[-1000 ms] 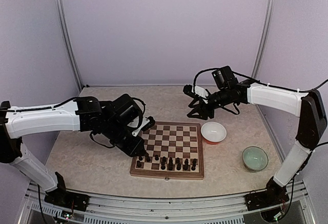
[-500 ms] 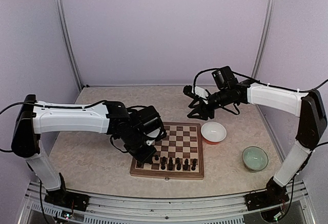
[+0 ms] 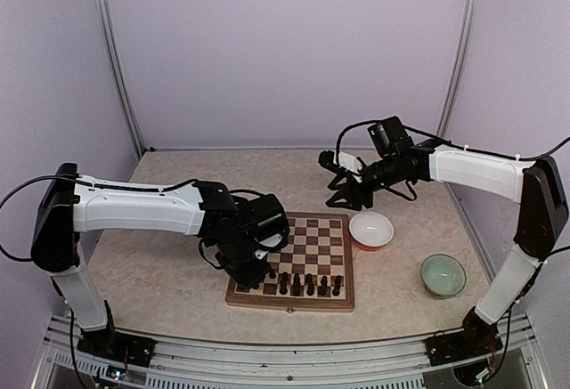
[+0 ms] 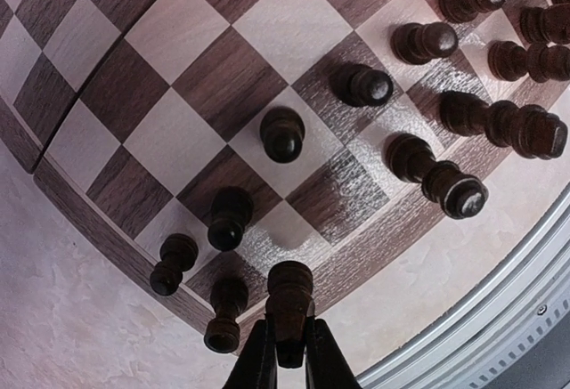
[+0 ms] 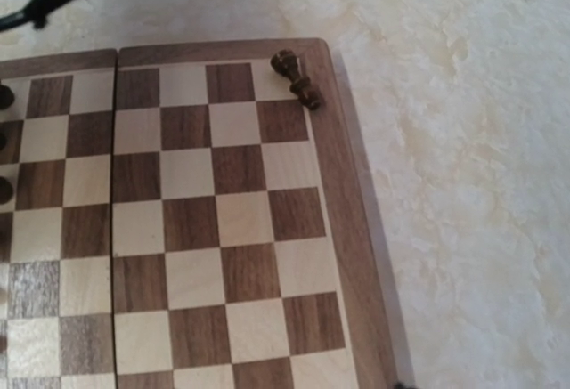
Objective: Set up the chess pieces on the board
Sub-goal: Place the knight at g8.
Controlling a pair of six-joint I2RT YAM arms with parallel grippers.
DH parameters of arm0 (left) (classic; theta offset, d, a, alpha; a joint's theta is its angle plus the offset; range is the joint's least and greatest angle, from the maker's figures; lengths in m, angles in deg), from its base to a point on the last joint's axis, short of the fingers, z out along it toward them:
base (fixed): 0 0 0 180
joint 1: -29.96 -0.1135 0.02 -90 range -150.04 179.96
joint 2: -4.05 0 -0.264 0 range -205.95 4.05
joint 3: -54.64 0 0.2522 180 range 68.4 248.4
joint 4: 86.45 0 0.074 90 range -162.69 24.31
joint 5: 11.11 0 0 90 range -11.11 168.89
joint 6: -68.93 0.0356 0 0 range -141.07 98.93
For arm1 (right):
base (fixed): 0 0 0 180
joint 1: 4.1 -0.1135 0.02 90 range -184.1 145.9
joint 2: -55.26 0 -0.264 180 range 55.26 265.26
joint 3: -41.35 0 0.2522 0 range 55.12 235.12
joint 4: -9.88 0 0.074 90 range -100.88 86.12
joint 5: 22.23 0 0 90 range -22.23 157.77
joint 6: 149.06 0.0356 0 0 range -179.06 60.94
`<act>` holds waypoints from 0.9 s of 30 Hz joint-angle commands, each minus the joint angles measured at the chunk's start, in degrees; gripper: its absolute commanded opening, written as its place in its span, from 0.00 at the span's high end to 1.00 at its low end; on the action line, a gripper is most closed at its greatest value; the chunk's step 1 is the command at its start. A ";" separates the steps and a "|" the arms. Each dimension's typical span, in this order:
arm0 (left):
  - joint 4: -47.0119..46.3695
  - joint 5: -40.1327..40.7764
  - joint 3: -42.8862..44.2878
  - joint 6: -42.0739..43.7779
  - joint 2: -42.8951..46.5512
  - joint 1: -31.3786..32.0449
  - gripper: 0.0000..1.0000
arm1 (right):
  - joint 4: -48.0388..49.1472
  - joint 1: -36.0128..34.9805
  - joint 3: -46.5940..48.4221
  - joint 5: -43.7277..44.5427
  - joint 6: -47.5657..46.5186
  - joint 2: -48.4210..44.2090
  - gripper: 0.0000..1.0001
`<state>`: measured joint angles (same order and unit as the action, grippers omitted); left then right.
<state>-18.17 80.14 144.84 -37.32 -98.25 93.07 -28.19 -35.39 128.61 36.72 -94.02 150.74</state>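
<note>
Left arm (image 3: 142, 211) has swung right to the board's (image 3: 294, 303) near-left corner; left pincer (image 4: 287, 340) pinches a dark chess piece (image 4: 290, 287) there (other pieces (image 3: 303, 282) stand alongside). Right pincer (image 3: 347, 200) spread, above far edge

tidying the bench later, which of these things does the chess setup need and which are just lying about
For the job: square wooden checkered chessboard; small dark brown chess pieces on it; one dark piece in left gripper; one toppled piece at its corner.
Lying about: round white bowl; round pale green bowl.
</note>
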 commanded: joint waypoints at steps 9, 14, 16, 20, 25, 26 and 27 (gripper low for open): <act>0.72 1.37 2.52 0.76 -2.87 0.48 0.84 | -1.19 -0.18 -0.46 -0.24 -0.50 0.80 0.49; 0.97 1.98 2.57 0.75 -3.46 0.51 0.83 | -1.33 -0.18 -0.48 -0.34 -0.49 0.85 0.49; 0.67 1.93 2.57 0.78 -3.53 0.48 0.83 | -1.27 -0.18 -0.50 -0.33 -0.53 0.86 0.49; 0.73 1.82 2.95 0.78 -3.80 0.52 0.82 | -1.38 -0.18 -0.47 -0.33 -0.47 0.94 0.49; 0.86 1.53 3.14 0.72 -3.61 0.60 0.82 | -1.46 -0.17 -0.52 -0.33 -0.63 0.76 0.49; 0.89 1.47 3.13 0.70 -3.53 0.60 0.82 | -1.44 -0.18 -0.47 -0.33 -0.62 0.89 0.49; 0.95 1.47 3.21 0.60 -3.59 0.53 0.82 | -1.44 -0.18 -0.46 -0.33 -0.63 0.92 0.49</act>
<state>-17.82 81.10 146.61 -37.23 -101.63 93.11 -28.43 -35.39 128.59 36.72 -94.15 151.05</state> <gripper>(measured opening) 0.176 0.511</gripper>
